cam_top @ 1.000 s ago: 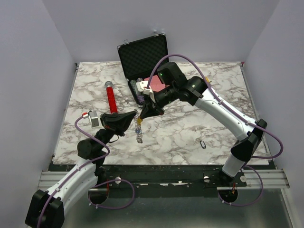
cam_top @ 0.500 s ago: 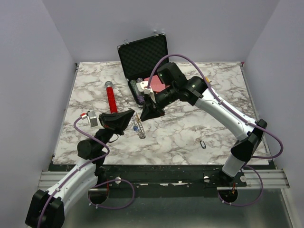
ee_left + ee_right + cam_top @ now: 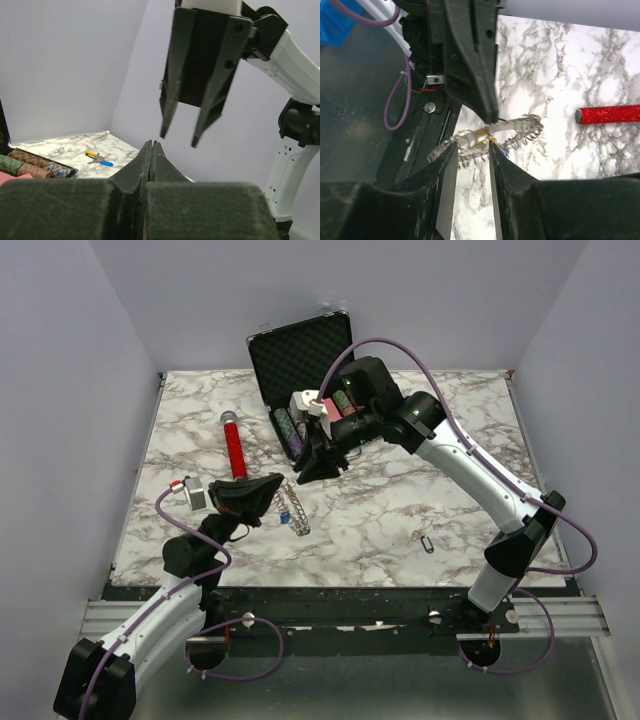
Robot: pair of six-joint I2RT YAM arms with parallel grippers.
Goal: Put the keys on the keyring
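Note:
The keyring (image 3: 291, 508), a silver ring fringed with small keys, hangs from the tip of my left gripper (image 3: 279, 487), which is shut on its edge. In the right wrist view the keyring (image 3: 517, 127) carries a yellow tag (image 3: 485, 133) and a blue tag (image 3: 506, 146). My right gripper (image 3: 470, 147) is open and empty, its tips just short of the ring. The left wrist view shows my left gripper (image 3: 151, 143) shut, the ring hidden below it, and my right gripper (image 3: 178, 140) open above. A yellow- and blue-tagged key pair (image 3: 98, 158) lies on the table. A black-tagged key (image 3: 427, 541) lies at the right.
An open black foam-lined case (image 3: 300, 355) with rolls of chips (image 3: 30, 167) stands at the back centre. A red glitter cylinder (image 3: 234, 445) lies left of it, and it also shows in the right wrist view (image 3: 610, 114). The marble table (image 3: 400, 520) ends at a black front rail.
My right gripper has drawn back up and away from the keyring, jaws open. The ring has swung from hanging straight down to slanting out to the right of my left gripper.

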